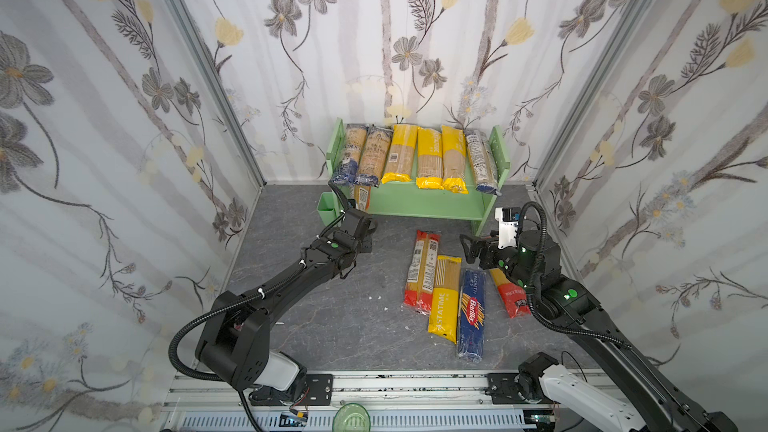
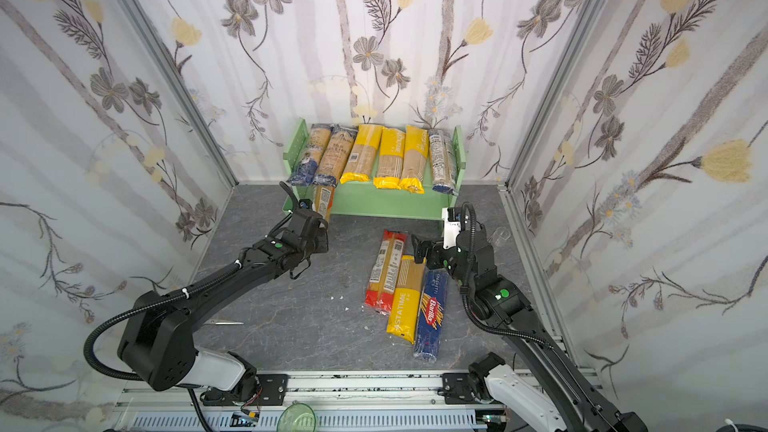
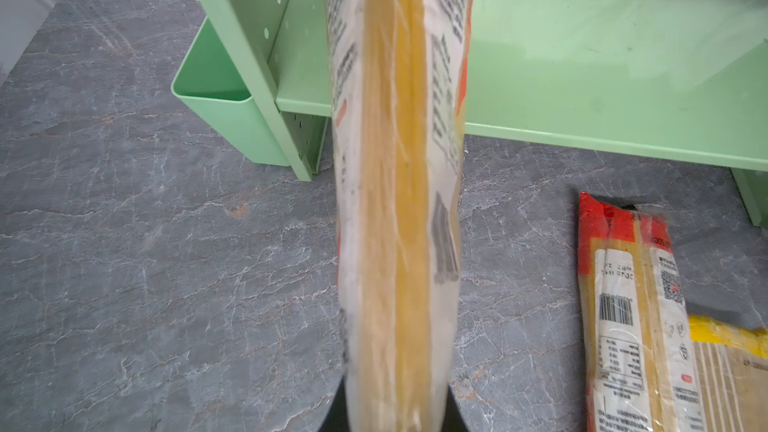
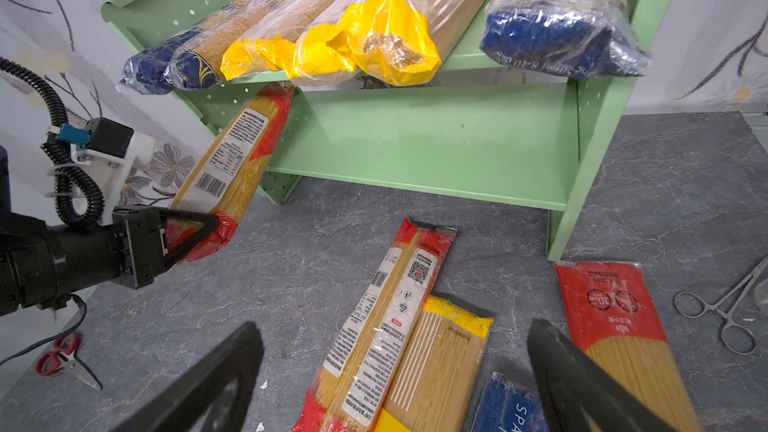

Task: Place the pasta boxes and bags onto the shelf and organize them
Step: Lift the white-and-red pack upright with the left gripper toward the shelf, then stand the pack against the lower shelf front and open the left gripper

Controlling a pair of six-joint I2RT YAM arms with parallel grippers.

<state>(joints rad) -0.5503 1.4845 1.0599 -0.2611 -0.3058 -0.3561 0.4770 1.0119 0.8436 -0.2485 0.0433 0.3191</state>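
The mint-green shelf (image 1: pixel 415 203) (image 2: pixel 386 204) stands against the back wall, with several spaghetti bags (image 1: pixel 428 155) side by side on its top tier. My left gripper (image 1: pixel 360 214) (image 4: pixel 208 226) is shut on the near end of a red-ended spaghetti bag (image 3: pixel 395 160) (image 4: pixel 237 151). The bag's far end reaches onto the left side of the lower board (image 3: pixel 582 76). My right gripper (image 1: pixel 467 247) (image 4: pixel 395 328) hangs open over the packs on the table. Those are a red-ended bag (image 1: pixel 424 268), a yellow bag (image 1: pixel 444 297), a dark-blue Barilla box (image 1: pixel 471 313) and a red bag (image 1: pixel 509 292) partly under the right arm.
A small green square cup (image 1: pixel 326 207) (image 3: pixel 224 105) hangs on the shelf's left panel. Red-handled scissors (image 4: pixel 62 359) lie on the table's left side and metal forceps (image 4: pixel 723 309) to the right of the shelf. A green bowl (image 1: pixel 351 417) sits at the front rail.
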